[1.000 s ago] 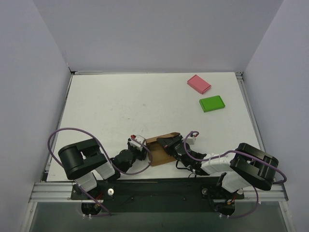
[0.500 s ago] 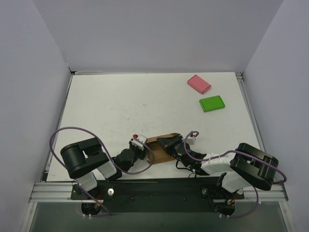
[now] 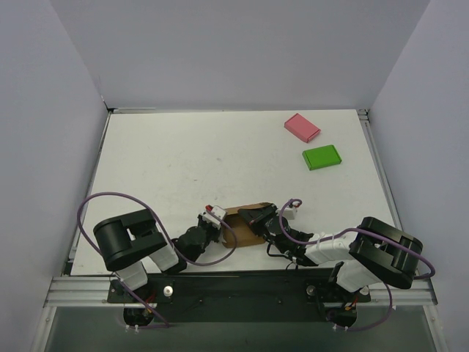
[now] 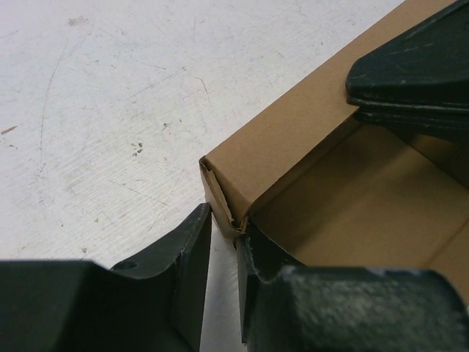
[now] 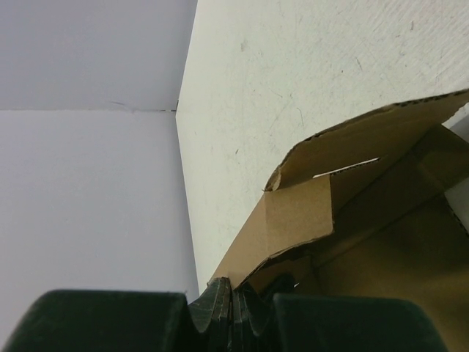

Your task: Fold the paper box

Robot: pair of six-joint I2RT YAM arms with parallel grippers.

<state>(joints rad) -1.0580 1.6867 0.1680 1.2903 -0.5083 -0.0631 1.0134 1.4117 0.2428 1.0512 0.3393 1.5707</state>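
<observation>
The brown paper box (image 3: 240, 236) lies partly folded near the table's front edge, between both grippers. My left gripper (image 3: 218, 224) is at its left corner. In the left wrist view the box corner (image 4: 278, 147) sits pinched between the narrow-set fingertips of the left gripper (image 4: 226, 220). My right gripper (image 3: 253, 218) reaches in from the right. In the right wrist view the right gripper (image 5: 236, 287) is shut on the edge of a raised side wall of the box (image 5: 300, 213), with flaps standing open above.
A pink flat box (image 3: 302, 127) and a green flat box (image 3: 322, 157) lie at the back right. White walls enclose the table (image 3: 183, 161) on three sides. Purple cables loop off both arms.
My left gripper has moved a little right, up to the box's left corner. The right gripper and the box have hardly moved.
</observation>
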